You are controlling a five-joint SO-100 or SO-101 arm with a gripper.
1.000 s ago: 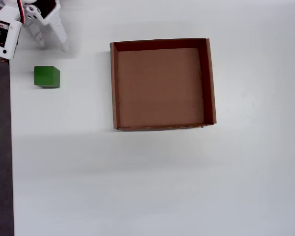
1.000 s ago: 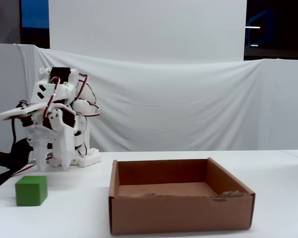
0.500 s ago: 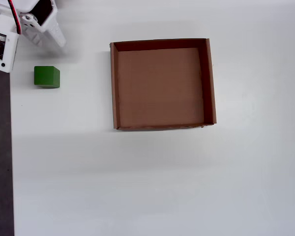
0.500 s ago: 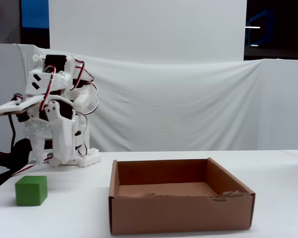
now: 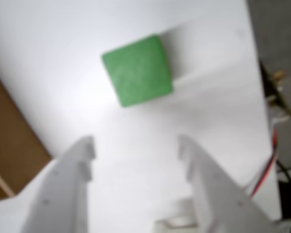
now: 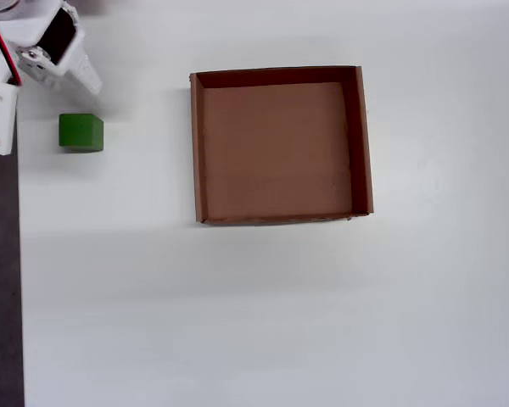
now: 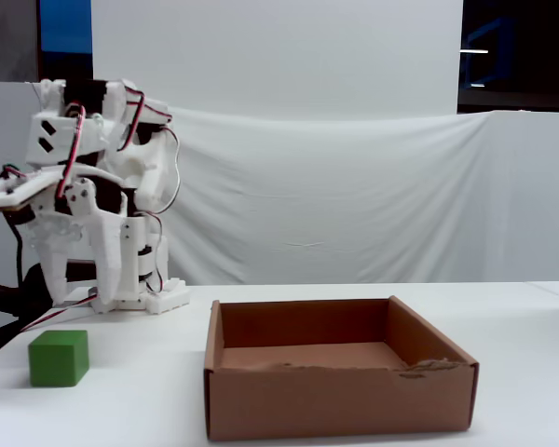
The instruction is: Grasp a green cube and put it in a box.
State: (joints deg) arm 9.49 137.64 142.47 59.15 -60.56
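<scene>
The green cube [image 5: 137,70] rests alone on the white table, ahead of my gripper [image 5: 136,145] in the wrist view. The jaws stand partly open with nothing between them, and the cube lies beyond their tips, untouched. From overhead, the cube [image 6: 81,132] lies at the far left and the gripper [image 6: 72,80] hovers just above it in the picture. The fixed view puts the gripper [image 7: 82,298] raised over the table behind the cube [image 7: 59,358]. The brown cardboard box [image 6: 196,144] stands empty to the right of the cube, and its front wall [image 7: 340,400] faces the fixed camera.
The table's left edge [image 6: 19,254] runs close by the cube, with dark floor beyond it. Red and black wires [image 5: 266,170] hang at the wrist view's right side. The arm's base [image 7: 163,298] stands behind the cube. A white cloth backdrop [image 7: 354,196] closes the far side.
The arm has risen and swung to the left in the fixed view, and slightly left and down in the overhead picture. Cube and box stay where they were.
</scene>
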